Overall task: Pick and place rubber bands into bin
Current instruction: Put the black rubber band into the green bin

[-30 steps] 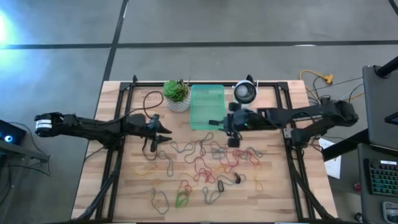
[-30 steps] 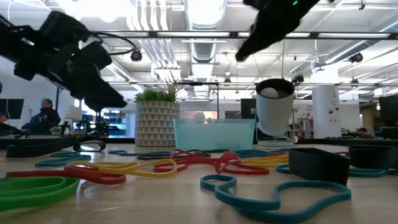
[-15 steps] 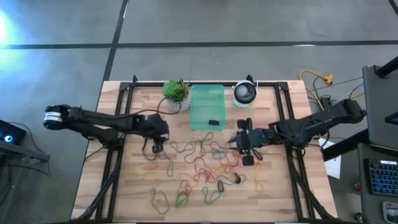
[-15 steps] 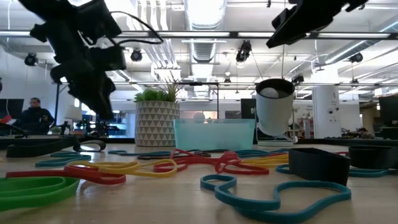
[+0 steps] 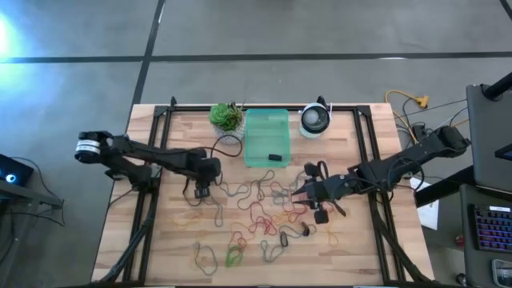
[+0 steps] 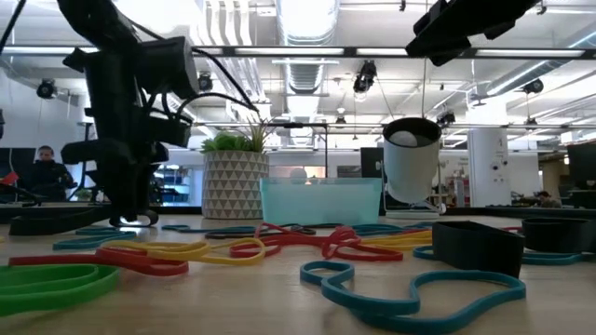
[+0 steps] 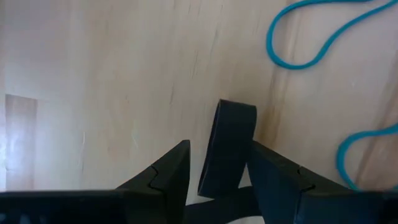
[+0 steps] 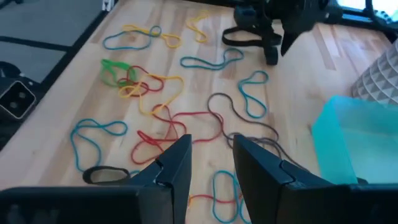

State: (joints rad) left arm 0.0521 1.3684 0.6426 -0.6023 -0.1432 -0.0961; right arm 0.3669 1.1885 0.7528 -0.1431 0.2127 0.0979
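Light wood table [image 5: 168, 240], open ceiling ducts behind. One bin [image 5: 266, 138] at far edge; rubber bands [image 5: 264, 208], many, uncountable, scattered mid-table. Left gripper [image 7: 217, 163] jaws narrowly straddle black band [image 7: 227, 144]; right gripper [image 8: 210, 163] narrowly parted, empty.

Coloured rubber bands [image 5: 264, 210] lie scattered flat; mint bin [image 5: 266, 138] upright behind.
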